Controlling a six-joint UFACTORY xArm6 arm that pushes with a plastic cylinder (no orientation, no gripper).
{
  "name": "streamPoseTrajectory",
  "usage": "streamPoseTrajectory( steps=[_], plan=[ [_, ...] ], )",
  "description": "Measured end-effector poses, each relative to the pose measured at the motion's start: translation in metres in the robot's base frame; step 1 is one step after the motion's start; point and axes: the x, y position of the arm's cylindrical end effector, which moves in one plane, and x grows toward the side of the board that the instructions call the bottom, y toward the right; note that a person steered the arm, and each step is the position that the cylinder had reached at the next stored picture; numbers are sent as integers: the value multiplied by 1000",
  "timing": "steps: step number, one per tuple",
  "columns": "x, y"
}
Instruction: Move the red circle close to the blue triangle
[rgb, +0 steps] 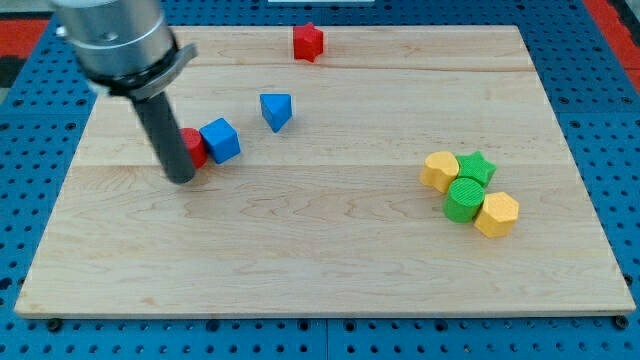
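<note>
The red circle (194, 147) lies at the board's left, partly hidden behind my rod. It touches a blue cube (221, 139) on its right. The blue triangle (277, 110) lies a short way up and to the right of the cube. My tip (181, 178) rests on the board just left of and below the red circle, against its side.
A red star (308, 42) lies at the board's top edge. At the right, a yellow block (439, 171), a green star (478, 167), a green round block (464, 199) and a yellow hexagon (496, 214) sit clustered together. The wooden board (320, 260) lies on a blue perforated table.
</note>
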Motion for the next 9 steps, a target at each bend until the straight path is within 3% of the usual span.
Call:
streamPoseTrajectory(
  steps=[1, 3, 4, 5, 9],
  plan=[
    [-25, 3],
    [-88, -50],
    [-82, -90],
    [-101, -95],
    [-151, 78]
  ],
)
